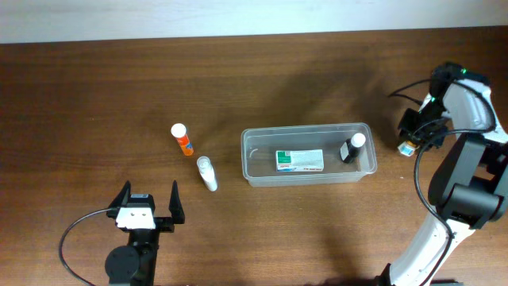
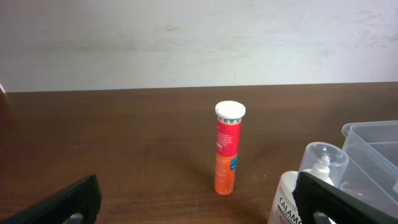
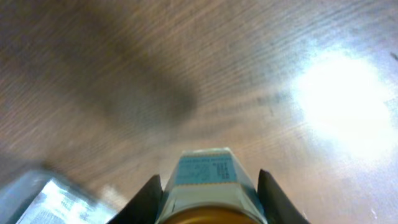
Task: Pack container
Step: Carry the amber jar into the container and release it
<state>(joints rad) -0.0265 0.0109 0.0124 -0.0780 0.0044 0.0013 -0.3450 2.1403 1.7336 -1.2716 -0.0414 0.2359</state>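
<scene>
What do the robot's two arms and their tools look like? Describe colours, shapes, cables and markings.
The left tool has two flat black fingers on a white block; the left arm has a round black joint and a looping thin black cable. The right arm has rounded white and black links, a black cable and a small green light; the right tool is black.

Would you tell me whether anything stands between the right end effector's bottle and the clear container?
Nothing visible does: only bare table separates the right end effector, shut on its bottle, from the container.
</scene>
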